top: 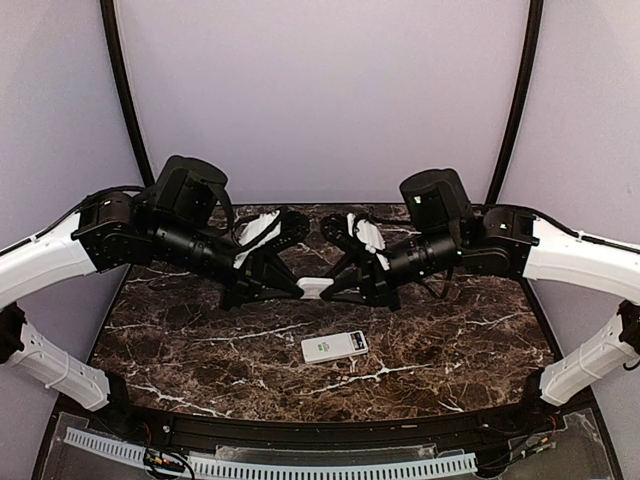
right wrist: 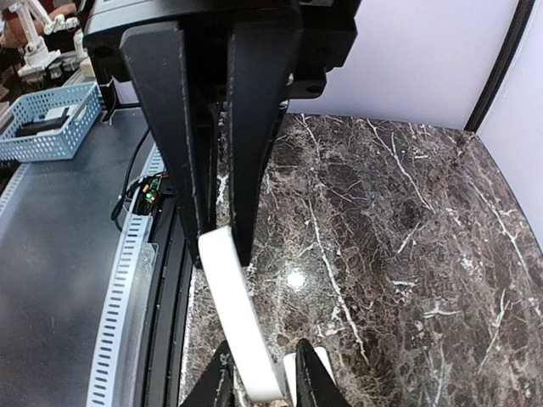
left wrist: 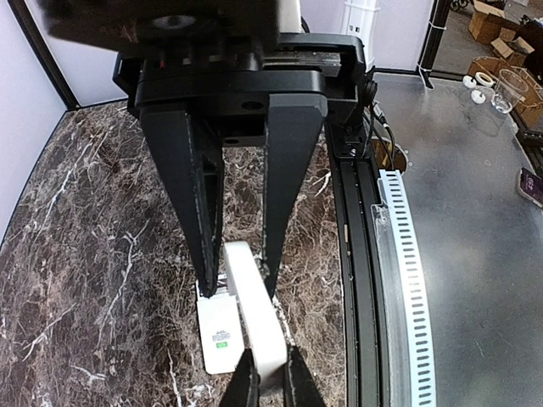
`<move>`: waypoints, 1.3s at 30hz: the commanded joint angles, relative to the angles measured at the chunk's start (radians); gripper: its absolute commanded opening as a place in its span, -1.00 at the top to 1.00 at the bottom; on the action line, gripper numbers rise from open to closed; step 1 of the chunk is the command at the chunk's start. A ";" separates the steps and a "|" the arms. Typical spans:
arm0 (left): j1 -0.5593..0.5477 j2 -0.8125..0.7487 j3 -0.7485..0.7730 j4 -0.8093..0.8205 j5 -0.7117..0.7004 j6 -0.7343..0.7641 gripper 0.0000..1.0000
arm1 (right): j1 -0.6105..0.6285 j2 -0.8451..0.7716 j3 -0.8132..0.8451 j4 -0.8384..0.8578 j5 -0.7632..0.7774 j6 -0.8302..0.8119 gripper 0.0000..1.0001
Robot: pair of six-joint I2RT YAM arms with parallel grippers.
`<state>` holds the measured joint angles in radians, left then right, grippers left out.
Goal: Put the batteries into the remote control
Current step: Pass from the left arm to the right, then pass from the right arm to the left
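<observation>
Just beyond the remote control (top: 335, 346), our left gripper (left wrist: 237, 275) and right gripper (right wrist: 222, 246) are both around one flat white piece (top: 315, 288), so uneven pulling may twist it loose.

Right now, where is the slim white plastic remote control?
Top view: the remote lies centrally on the marble table, below the left gripper and right gripper.

The left gripper (left wrist: 237, 280) pinches one end of a white piece (left wrist: 254, 331). The right gripper (left wrist: 271, 386) is around its other end. Under it, the remote control (left wrist: 214, 339) lies on the marble table (left wrist: 85, 254), green mark up.
</observation>
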<state>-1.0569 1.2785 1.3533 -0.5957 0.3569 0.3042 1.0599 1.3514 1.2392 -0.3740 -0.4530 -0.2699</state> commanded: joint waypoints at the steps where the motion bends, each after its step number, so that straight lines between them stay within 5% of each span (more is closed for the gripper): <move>1: 0.000 -0.008 0.001 0.000 0.016 0.015 1.00 | -0.003 -0.012 0.026 0.026 -0.013 0.010 0.48; 8: 0.001 -0.004 0.001 -0.004 0.023 0.019 1.00 | -0.004 0.013 0.047 0.040 -0.052 0.007 0.59; 17: 0.001 -0.021 -0.004 0.011 0.026 0.009 1.00 | -0.004 0.036 0.073 -0.002 -0.111 0.001 1.00; 23: 0.001 -0.041 -0.021 0.048 0.024 -0.004 0.96 | -0.003 0.005 0.053 0.026 -0.112 0.020 1.00; 24: 0.000 -0.045 -0.024 0.059 0.022 -0.006 0.89 | -0.004 -0.001 0.049 0.033 -0.110 0.024 1.00; 27: 0.001 -0.069 -0.043 0.095 0.002 -0.026 0.02 | -0.004 -0.019 0.041 0.063 -0.087 0.049 1.00; 29: 0.001 -0.096 -0.066 0.140 -0.022 -0.042 -0.38 | -0.008 -0.035 0.034 0.093 -0.073 0.073 1.00; 33: 0.003 -0.189 -0.152 0.327 -0.068 -0.085 -0.68 | -0.015 -0.077 0.002 0.240 -0.056 0.170 1.00; 39: 0.003 -0.305 -0.315 0.674 0.011 -0.187 -0.62 | -0.015 -0.115 -0.082 0.544 -0.003 0.366 1.00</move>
<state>-1.0519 1.0367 1.1160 -0.2276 0.3279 0.2047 1.0496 1.2648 1.2152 -0.1101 -0.5068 -0.0639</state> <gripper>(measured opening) 0.838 0.079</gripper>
